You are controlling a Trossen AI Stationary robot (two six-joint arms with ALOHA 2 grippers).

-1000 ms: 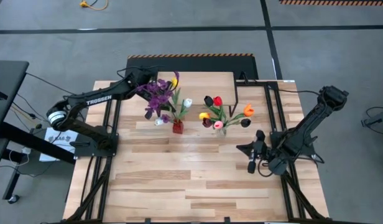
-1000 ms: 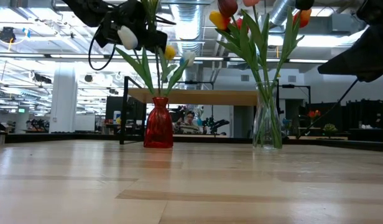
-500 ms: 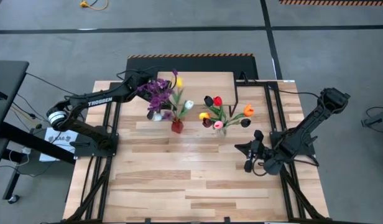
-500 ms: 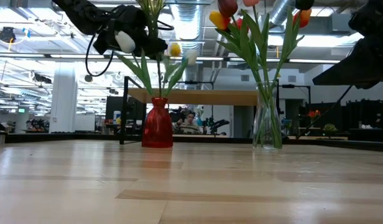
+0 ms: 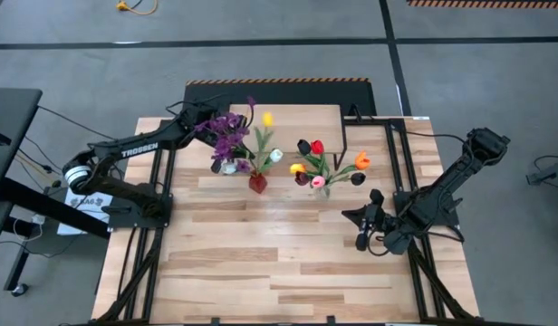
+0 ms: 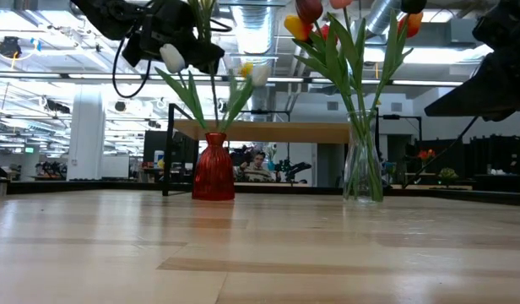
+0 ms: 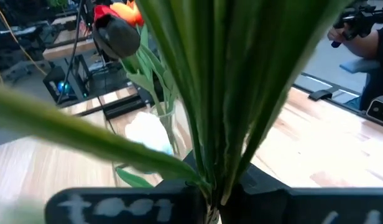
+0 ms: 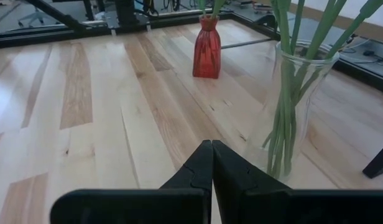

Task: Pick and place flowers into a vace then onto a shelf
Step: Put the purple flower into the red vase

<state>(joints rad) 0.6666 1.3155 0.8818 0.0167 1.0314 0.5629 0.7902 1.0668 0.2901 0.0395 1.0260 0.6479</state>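
Left gripper point(image 5: 226, 154) clamped and raised; right gripper point(image 8: 211, 163) closed, low.

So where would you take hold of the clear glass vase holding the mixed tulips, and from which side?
Probably the clear glass vase by its upright wall below the rim, coming in level from the table's right side, where the shut right hand sits. The green tulip stems fan out above the rim, so a top-down approach looks blocked.

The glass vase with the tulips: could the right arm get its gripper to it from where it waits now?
Probably yes. The right gripper, shut, points at the glass vase across bare table, nothing between; it would have to open first.
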